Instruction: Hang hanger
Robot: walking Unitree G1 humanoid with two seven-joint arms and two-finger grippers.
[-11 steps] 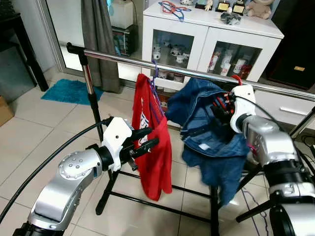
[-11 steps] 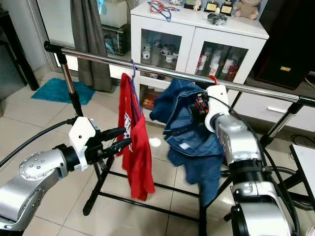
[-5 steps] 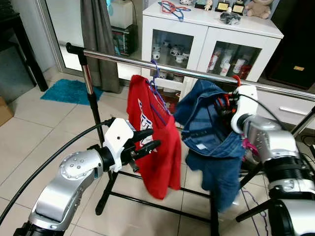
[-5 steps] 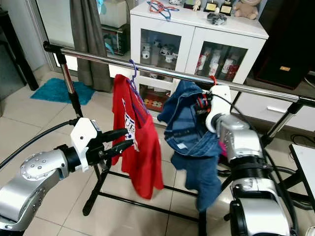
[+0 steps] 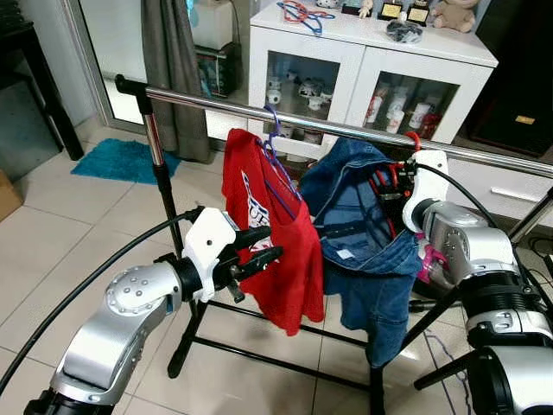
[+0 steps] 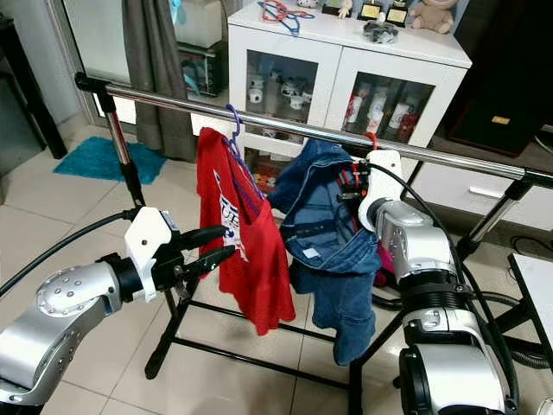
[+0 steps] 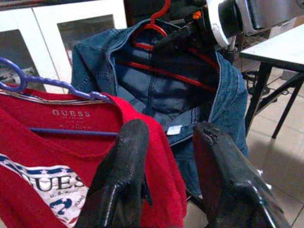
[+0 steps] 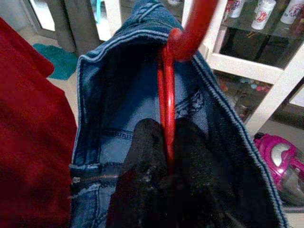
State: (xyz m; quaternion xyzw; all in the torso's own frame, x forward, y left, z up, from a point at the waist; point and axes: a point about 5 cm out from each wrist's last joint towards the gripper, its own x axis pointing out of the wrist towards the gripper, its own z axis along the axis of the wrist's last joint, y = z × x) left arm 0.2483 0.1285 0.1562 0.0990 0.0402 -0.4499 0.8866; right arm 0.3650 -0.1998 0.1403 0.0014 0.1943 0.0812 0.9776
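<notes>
Right gripper [image 8: 167, 156] clamped on red hanger [image 8: 167, 95] carrying denim jacket [image 5: 363, 225], hook up at the steel rail [image 5: 346, 130]; whether hook rests on rail unclear. Left gripper [image 5: 259, 246] with fingers apart, empty, just in front of red T-shirt [image 5: 272, 233] on purple hanger [image 7: 57, 90]. White cabinet [image 5: 346, 60] behind

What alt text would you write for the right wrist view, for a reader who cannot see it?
The right gripper is shut on a red hanger that carries a blue denim jacket, seen close along its black fingers. A red shirt hangs beside the jacket, and a white cabinet with glass doors stands behind.
</notes>
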